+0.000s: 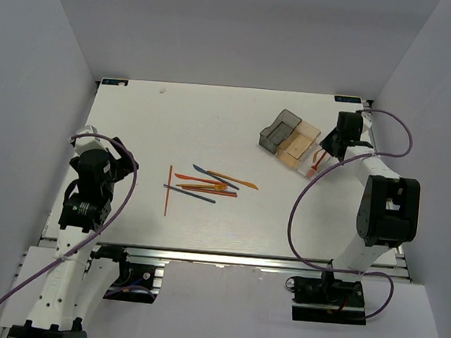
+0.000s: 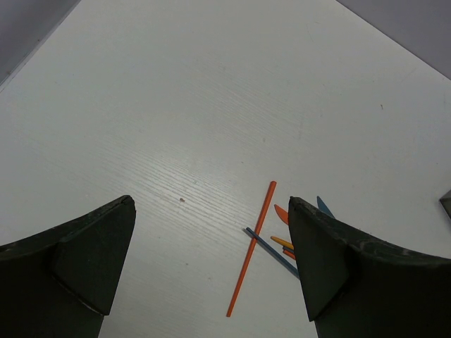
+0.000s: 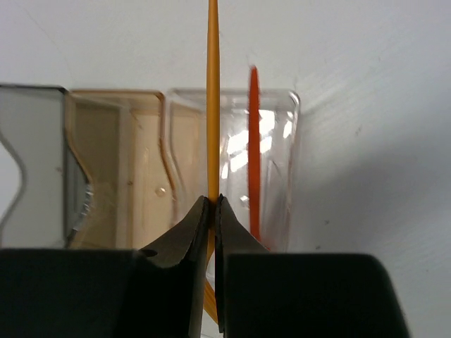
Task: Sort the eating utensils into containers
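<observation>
A white, wood-grained table (image 1: 213, 128) fills the middle, with plain grey panels (image 1: 238, 28) at nine, twelve and three o'clock. A slotted metal rail (image 1: 226, 258) runs along its six o'clock edge; a faint smudge (image 1: 163, 91) sits toward eleven o'clock.

This is a robot test cell in a lab. A white worktop (image 1: 213, 128) lies under the black fingers (image 2: 77, 260), boxed in by plain grey panels (image 1: 246, 28) beyond them and to either side. Behind the fingers, two white-and-black arms (image 1: 89, 189) stand bolted to an aluminium rail (image 1: 226, 258), trailing purple cables (image 1: 291, 218).
</observation>
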Robot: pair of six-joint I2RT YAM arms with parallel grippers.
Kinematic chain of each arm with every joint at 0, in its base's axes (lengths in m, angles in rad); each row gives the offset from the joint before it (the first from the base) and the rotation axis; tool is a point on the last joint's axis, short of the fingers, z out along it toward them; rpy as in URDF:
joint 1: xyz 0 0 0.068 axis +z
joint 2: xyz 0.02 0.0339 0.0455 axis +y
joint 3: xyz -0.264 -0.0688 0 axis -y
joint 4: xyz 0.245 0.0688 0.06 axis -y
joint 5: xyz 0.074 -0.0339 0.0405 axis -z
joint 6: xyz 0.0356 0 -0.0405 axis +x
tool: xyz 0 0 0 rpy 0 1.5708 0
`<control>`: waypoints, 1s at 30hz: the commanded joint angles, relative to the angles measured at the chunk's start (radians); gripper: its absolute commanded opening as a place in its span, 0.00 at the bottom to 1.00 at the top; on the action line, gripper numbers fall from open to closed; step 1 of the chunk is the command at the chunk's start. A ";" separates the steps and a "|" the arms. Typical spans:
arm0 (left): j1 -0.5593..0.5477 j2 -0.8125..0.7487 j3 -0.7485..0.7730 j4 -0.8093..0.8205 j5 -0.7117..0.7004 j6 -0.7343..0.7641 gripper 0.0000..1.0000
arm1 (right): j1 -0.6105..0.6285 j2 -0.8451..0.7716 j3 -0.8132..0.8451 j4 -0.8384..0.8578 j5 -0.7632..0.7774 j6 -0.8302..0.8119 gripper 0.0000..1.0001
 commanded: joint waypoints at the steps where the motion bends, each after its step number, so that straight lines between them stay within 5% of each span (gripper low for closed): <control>1: -0.006 0.001 0.000 0.007 0.013 0.006 0.98 | -0.006 -0.062 -0.077 0.051 -0.001 0.004 0.00; 9: -0.006 -0.002 -0.002 0.009 0.011 0.006 0.98 | -0.006 -0.042 -0.087 0.062 -0.030 -0.013 0.00; 11: -0.006 0.001 -0.002 0.009 0.011 0.006 0.98 | -0.006 -0.039 -0.078 0.057 -0.037 -0.016 0.08; 13: -0.006 0.001 -0.002 0.009 0.013 0.006 0.98 | -0.006 -0.039 -0.074 0.057 -0.037 -0.016 0.27; 15: -0.006 0.001 -0.002 0.009 0.013 0.006 0.98 | -0.006 -0.042 -0.068 0.056 -0.043 -0.020 0.30; 19: -0.006 0.001 -0.002 0.009 0.013 0.006 0.98 | -0.005 -0.062 -0.055 0.033 -0.034 -0.025 0.54; 30: -0.006 -0.001 -0.002 0.009 0.013 0.006 0.98 | 0.112 -0.228 0.011 -0.006 -0.078 -0.140 0.58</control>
